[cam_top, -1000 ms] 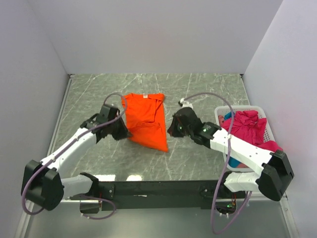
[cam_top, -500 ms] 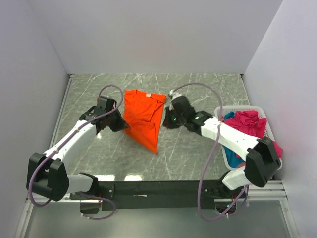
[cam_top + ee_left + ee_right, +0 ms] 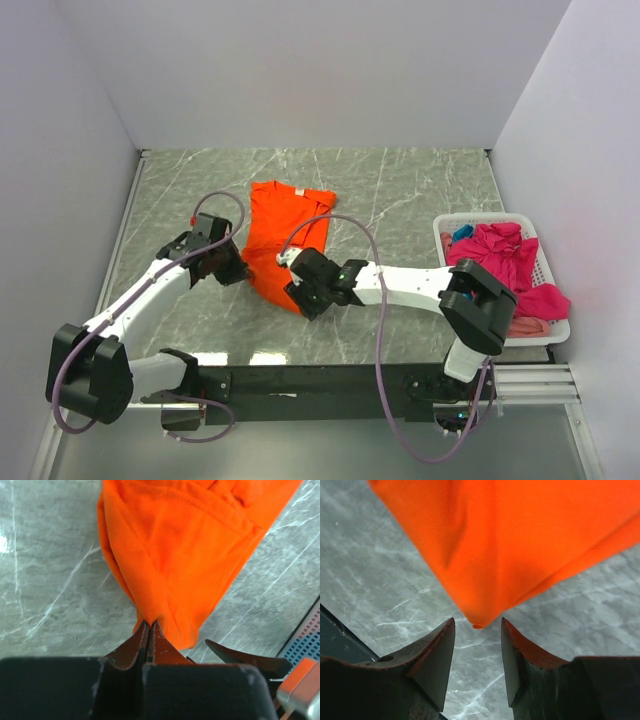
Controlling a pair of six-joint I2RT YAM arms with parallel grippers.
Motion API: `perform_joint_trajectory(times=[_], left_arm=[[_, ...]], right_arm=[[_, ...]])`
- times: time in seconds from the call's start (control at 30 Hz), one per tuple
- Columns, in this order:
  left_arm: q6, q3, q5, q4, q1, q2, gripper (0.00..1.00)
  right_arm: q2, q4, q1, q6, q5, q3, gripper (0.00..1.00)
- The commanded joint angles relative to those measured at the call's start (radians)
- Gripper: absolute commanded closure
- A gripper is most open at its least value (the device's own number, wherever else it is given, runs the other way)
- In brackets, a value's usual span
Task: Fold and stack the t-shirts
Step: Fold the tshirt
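Gripping orange t-shirt [image 3: 185, 555]: left gripper [image 3: 150, 626]; wrist view: right gripper [image 3: 478, 630] parted.

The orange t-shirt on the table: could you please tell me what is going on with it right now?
The orange t-shirt lies partly folded on the marble table. The left gripper is shut on its near-left edge. The right gripper is open, its jaws on either side of the shirt's pointed near corner without gripping it. More t-shirts, magenta among them, sit in the white basket on the right.
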Motion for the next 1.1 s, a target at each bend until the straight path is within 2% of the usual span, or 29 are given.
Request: perform_joint_trajectory(times=[0.0, 0.2, 0.4, 0.47, 0.5, 0.53, 0.57, 0.73, 0.87, 1.07], left_arm=[[-0.015, -0.022, -0.015, 0.012, 0.004, -0.033, 0.99], [-0.024, -0.048, -0.023, 0.018, 0.004, -0.045, 0.99], [-0.035, -0.074, -0.024, 0.024, 0.004, -0.055, 0.99], [-0.036, -0.085, -0.023, 0.015, 0.004, -0.061, 0.99], [-0.039, -0.088, -0.027, -0.002, 0.004, -0.064, 0.99], [-0.041, -0.096, -0.03, -0.015, 0.002, -0.07, 0.99], [-0.044, -0.103, -0.036, -0.029, 0.004, -0.093, 0.99], [-0.078, -0.134, -0.043, -0.13, 0.004, -0.212, 0.99], [-0.07, -0.104, -0.073, -0.158, 0.004, -0.312, 0.99], [-0.05, 0.025, -0.076, -0.093, 0.002, -0.242, 0.99]], right_arm=[[0.01, 0.05, 0.041, -0.064, 0.027, 0.008, 0.51], [0.062, 0.049, 0.051, -0.052, 0.056, 0.021, 0.52], [0.087, 0.038, 0.064, -0.032, 0.107, -0.001, 0.57], [0.085, 0.04, 0.067, -0.014, 0.112, -0.012, 0.71], [0.077, 0.044, 0.072, -0.009, 0.109, -0.025, 0.9], [0.058, 0.058, 0.077, 0.006, 0.101, -0.036, 0.98], [0.044, 0.063, 0.081, 0.012, 0.09, -0.048, 1.0], [-0.114, 0.003, 0.152, 0.089, 0.04, -0.104, 1.0], [-0.237, -0.054, 0.156, 0.127, 0.032, -0.095, 1.0], [-0.309, -0.167, 0.089, 0.111, 0.073, 0.034, 1.0]])
